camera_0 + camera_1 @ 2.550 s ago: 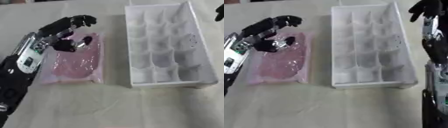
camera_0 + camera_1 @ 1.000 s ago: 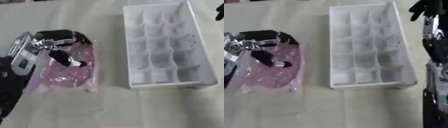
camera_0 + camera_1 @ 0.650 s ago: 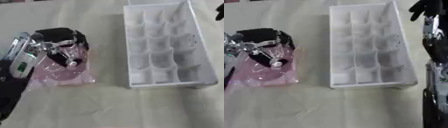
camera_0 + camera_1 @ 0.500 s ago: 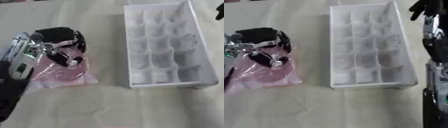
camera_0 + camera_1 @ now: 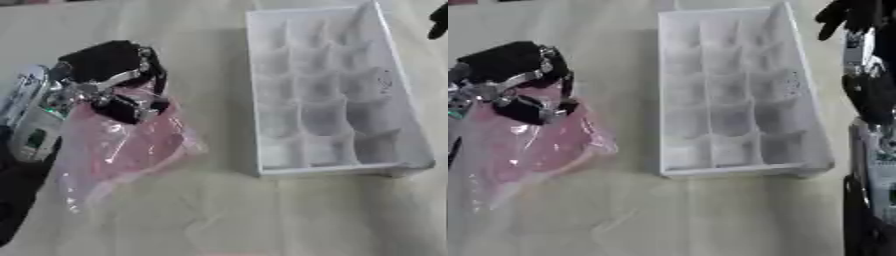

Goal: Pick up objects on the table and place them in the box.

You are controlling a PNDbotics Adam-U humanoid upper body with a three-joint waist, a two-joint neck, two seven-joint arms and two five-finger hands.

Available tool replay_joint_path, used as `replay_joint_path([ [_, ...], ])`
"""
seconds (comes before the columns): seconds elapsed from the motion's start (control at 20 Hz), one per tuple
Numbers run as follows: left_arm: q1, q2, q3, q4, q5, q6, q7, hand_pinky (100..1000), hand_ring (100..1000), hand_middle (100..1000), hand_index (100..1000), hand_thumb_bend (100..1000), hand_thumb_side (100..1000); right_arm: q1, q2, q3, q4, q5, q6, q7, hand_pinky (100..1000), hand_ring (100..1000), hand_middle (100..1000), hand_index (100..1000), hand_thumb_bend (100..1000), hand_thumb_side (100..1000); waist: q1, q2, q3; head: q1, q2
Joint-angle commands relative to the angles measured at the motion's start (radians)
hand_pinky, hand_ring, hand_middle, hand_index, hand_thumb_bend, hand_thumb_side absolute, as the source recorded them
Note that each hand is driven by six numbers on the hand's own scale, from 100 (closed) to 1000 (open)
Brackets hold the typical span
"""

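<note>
Glossy, crinkled pink plastic bag [image 5: 122,150]; matt white plastic box [image 5: 325,90]; creased, matt cloth-like table [image 5: 262,215]

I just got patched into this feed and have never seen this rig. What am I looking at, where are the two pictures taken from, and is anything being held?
Both pictures come from one stereo camera in the robot's head, looking down at the table, so they show nearly the same thing. The black and silver left hand has its fingers curled round a pink see-through bag, which hangs from them. To its right lies a white box split into many small compartments; they look empty. The right hand shows at the upper right in the right eye view, touching nothing.
</note>
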Motion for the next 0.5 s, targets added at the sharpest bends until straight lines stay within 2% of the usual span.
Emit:
replay_joint_path([
  [0.05, -0.006, 0.017, 0.017, -0.02, -0.022, -0.001, 0.037, 100, 154, 149, 219, 100, 164, -0.013, -0.008, -0.003, -0.019, 0.002, -0.001, -0.002, 332, 479, 654, 678, 100, 529, -0.003, -0.022, 0.002, -0.008, 0.0],
  [0.3, -0.009, 0.013, 0.028, -0.026, -0.038, 0.0, 0.071, 100, 142, 141, 213, 100, 140, -0.012, -0.008, -0.003, -0.019, 0.003, 0.0, -0.002, 332, 479, 654, 678, 100, 528, -0.003, -0.023, 0.003, -0.008, 0.0],
  [0.5, -0.03, 0.012, 0.054, -0.021, -0.055, 0.023, 0.108, 100, 126, 132, 206, 100, 102, -0.01, -0.007, -0.003, -0.019, 0.003, 0.001, -0.002, 332, 479, 654, 678, 100, 529, -0.004, -0.026, 0.005, -0.01, 0.0],
])
